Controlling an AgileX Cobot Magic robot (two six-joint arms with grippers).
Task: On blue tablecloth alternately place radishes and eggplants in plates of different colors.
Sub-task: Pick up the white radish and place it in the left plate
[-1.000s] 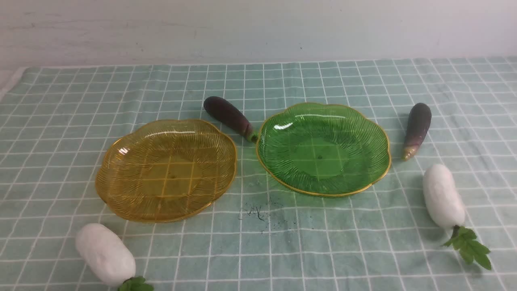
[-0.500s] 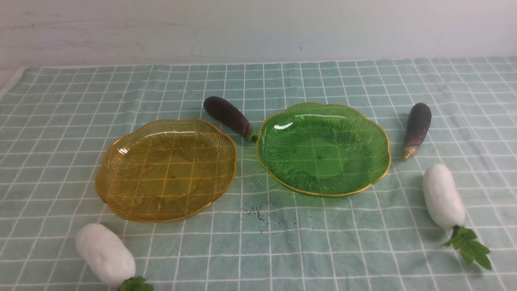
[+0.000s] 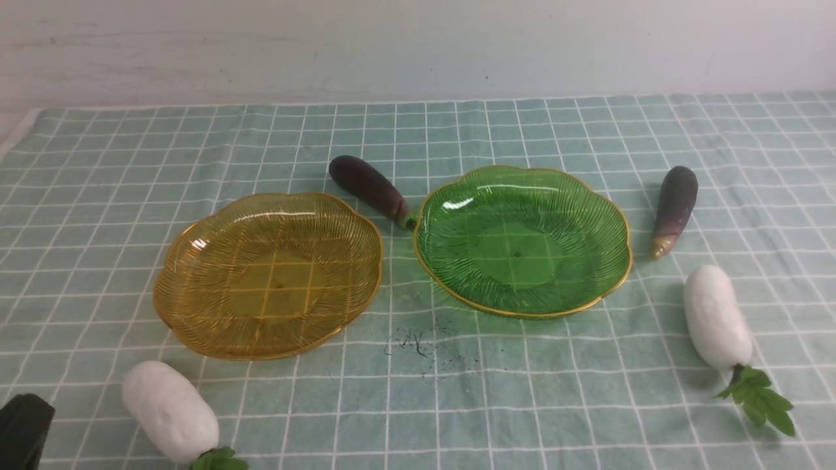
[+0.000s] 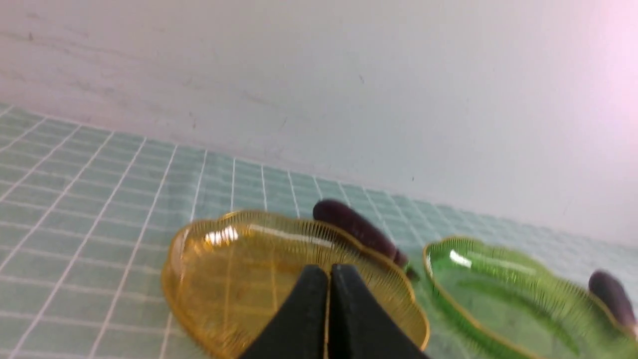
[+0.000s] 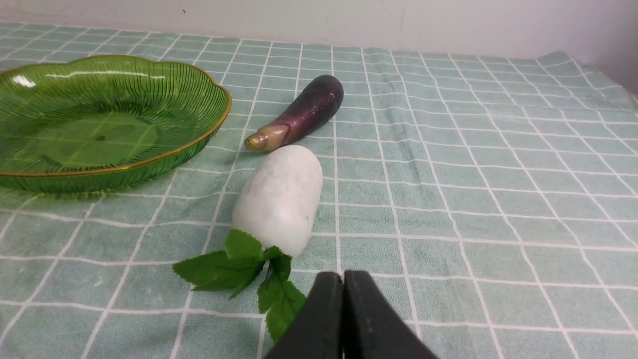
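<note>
On the blue tablecloth [image 3: 457, 405] stand an amber-yellow plate [image 3: 269, 274] and a green plate [image 3: 522, 239], both empty. One eggplant [image 3: 371, 188] lies between their far rims, another eggplant [image 3: 674, 207] right of the green plate. One radish [image 3: 170, 411] lies at the near left, another radish [image 3: 716, 316] at the near right. My left gripper [image 4: 329, 271] is shut and empty, near the yellow plate [image 4: 239, 279]; its tip [image 3: 23, 427] shows at the front view's lower left corner. My right gripper [image 5: 343, 279] is shut and empty, just short of the right radish [image 5: 280, 197].
A pale wall [image 3: 418, 46] rises behind the cloth's far edge. A dark smudge [image 3: 418, 344] marks the cloth in front of the plates. The cloth's left edge [image 3: 16, 134] shows bare table beside it.
The left gripper has come into the front view at the lower left corner. The plates and vegetables have not moved.
</note>
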